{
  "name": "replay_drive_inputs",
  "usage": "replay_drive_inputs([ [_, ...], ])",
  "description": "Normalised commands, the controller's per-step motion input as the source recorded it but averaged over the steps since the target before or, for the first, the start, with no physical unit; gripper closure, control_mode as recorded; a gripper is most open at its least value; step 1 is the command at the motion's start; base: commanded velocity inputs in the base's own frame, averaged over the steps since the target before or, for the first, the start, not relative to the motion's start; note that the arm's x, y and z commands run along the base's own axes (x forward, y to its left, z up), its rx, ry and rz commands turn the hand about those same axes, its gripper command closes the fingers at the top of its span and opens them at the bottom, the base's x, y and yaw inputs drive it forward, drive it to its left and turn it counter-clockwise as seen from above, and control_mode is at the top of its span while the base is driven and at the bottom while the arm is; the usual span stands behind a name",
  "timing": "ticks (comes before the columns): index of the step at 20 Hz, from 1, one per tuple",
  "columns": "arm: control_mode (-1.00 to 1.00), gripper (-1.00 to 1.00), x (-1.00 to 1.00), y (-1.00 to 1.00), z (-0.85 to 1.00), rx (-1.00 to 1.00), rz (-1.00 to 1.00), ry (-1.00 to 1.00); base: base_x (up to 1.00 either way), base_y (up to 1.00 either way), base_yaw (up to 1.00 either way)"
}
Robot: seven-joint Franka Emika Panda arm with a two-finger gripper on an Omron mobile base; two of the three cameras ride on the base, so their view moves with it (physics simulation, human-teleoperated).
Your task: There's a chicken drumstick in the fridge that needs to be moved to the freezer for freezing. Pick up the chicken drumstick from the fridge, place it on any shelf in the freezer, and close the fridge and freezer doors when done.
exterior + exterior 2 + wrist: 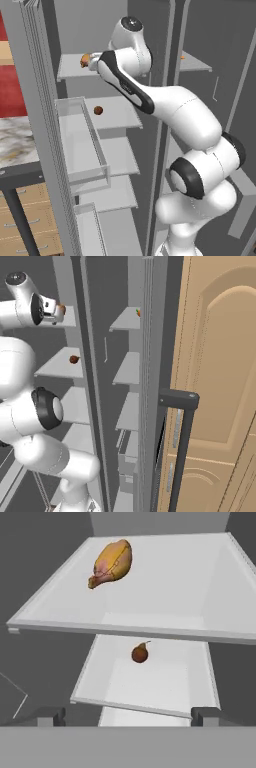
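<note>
looking into the fridge with both doors swung open; the fridge door stands edge-on at left of the left base view with clear inner bins, and the freezer with its short shelves sits to the right of the centre divider. arm reaches in at top-shelf height. top fridge shelf is broad, pale grey and bare apart from the chicken drumstick, which lies well back from the front lip toward the left side in the hand view. its long axis runs diagonally: fat end up-right toward the back wall, narrow bone end down-left. plenty of bare shelf to its right and in front. next shelf down carries a small dark red-brown pear near its middle, well apart from the drumstick. gripper is spread wide with nothing between its fingertips, short of the top shelf's front edge.
</note>
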Motion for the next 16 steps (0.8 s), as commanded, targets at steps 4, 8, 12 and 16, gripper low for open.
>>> replay_drive_inputs([
  [4, -1.00, -1.00, 0.39, 0.07, 0.00, 0.00, -0.03, 0.00, 0.00, 0.00, 0.00],
  [8, -1.00, -1.00, 0.34, 0.13, 0.00, 0.00, -0.03, 0.00, 0.00, 0.00, 0.00],
  [12, -1.00, -1.00, 0.16, 0.14, 0.00, 0.02, -0.01, 0.00, 0.00, 0.00, 0.00],
  [16, -1.00, -1.00, 0.24, 0.07, 0.00, 0.07, 0.00, 0.00, 0.00, 0.00, 0.00],
])
